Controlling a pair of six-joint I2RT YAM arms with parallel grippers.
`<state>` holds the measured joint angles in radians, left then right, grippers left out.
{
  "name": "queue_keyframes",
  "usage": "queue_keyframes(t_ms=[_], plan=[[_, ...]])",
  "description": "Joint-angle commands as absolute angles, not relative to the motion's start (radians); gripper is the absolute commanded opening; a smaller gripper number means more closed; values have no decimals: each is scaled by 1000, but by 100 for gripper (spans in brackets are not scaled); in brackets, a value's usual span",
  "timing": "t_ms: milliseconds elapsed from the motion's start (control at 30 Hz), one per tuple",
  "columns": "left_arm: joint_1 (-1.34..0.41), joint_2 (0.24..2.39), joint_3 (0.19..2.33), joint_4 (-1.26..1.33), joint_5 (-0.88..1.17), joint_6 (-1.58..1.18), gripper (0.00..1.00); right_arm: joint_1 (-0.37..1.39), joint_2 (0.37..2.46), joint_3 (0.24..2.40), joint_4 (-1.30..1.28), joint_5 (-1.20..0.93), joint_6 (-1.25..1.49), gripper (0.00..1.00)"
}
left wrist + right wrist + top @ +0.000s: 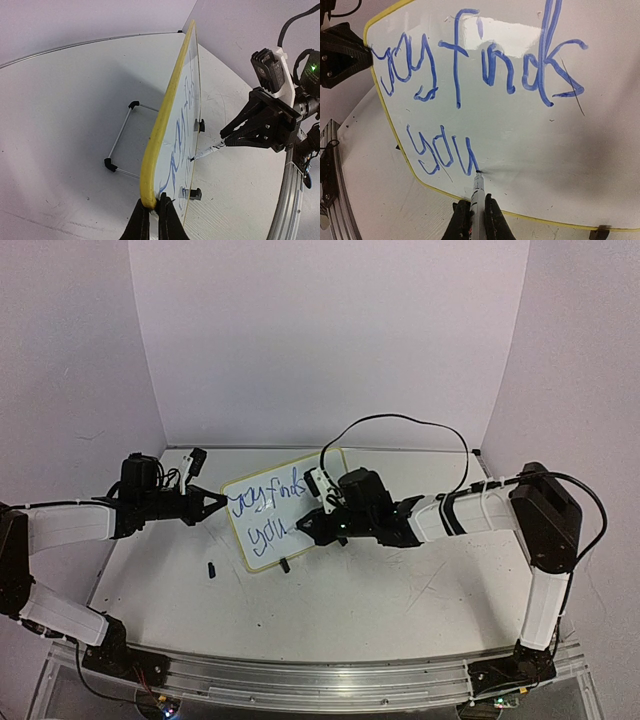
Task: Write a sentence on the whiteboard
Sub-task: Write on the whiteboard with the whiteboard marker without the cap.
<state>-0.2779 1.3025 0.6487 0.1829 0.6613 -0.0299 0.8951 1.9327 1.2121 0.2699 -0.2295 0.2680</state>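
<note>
Under the whiteboard [268,528] and all around it lies the white surface [380,605]. The left arm [70,522] reaches to the board from its left side and the right arm [470,512] from its right side, w/ a black cable [400,420] looping above the board's right end.

The whiteboard stands near the middle of the surface, leaning back somewhat, w/ its written face toward the right arm. Its frame is pale yellow-green w/ rounded corners. On the face there is blue handwriting in two lines: the upper reads approx. "joy finds", the lower "you".

The left fingers [154,212] are pressed together on the board's left edge, i.e. they pinch the yellow rim w/ no gap visible. The right fingers [475,206] are low in front of the board's face, closed around a marker [477,190]. The marker tip touches the face at the end of the "u" in "you".

Behind the board, in the left wrist cam, a thin wire stand [121,142] w/ black end caps lies on the surface. Whether it touches the board I cannot tell. Two small black clip feet [199,125] sit at the board's bottom edge. One small black bit [212,569] lies on the surface just beside the board's lower left corner.
</note>
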Motion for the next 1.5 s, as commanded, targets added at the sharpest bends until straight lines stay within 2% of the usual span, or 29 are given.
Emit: queue_keyframes(t_ms=[0,467,700,1467], plan=[[-286,1318,672,147,617,51,0,884,1895,1198,285,-184,273,0],[-286,1319,671,146,608,55,0,876,1709,1135,286,-173,259,0],[-286,1312,669,144,607,56,0,824,1765,1148,308,-223,249,0],[-286,1313,671,144,615,54,0,825,1880,1243,301,-259,237,0]])
